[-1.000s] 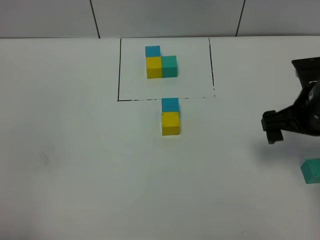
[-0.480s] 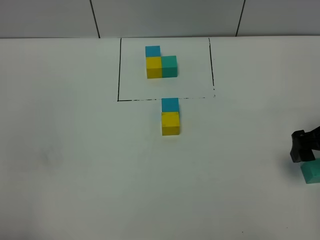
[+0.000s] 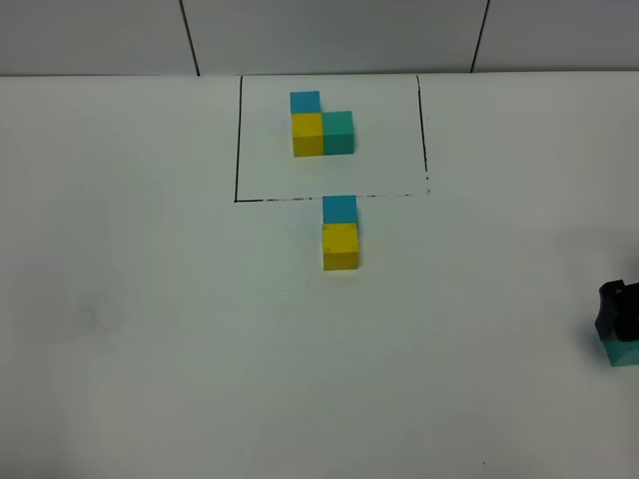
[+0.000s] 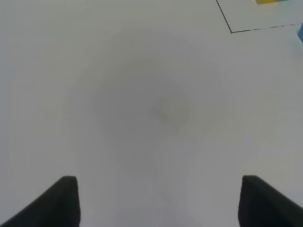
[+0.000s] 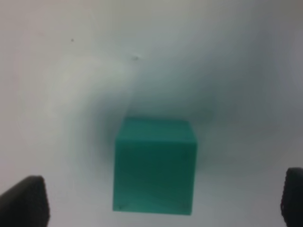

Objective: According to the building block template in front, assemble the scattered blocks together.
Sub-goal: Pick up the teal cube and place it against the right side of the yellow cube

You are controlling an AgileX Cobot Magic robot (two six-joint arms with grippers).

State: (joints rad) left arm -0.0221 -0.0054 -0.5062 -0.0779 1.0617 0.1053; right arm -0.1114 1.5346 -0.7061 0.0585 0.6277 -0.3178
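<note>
Right claw spread wide over the teal-green block

My right claw [image 5: 163, 179] stood open with the teal-green block [image 3: 626, 352] between its fingers, neither touching it. That block sat well apart from the touching blue block [image 3: 339, 209] and yellow block [image 3: 340, 244], just outside the template [image 3: 321, 128]. My left claw [image 4: 158, 182] gaped, holding nothing.

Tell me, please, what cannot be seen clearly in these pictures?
- Exterior high view: the teal-green cube is cut off by the right edge and partly covered by the right jaws.
- Left wrist view: the template is only a corner of black outline at the picture edge.
- Both wrist views: only the tips of the jaws show.
</note>
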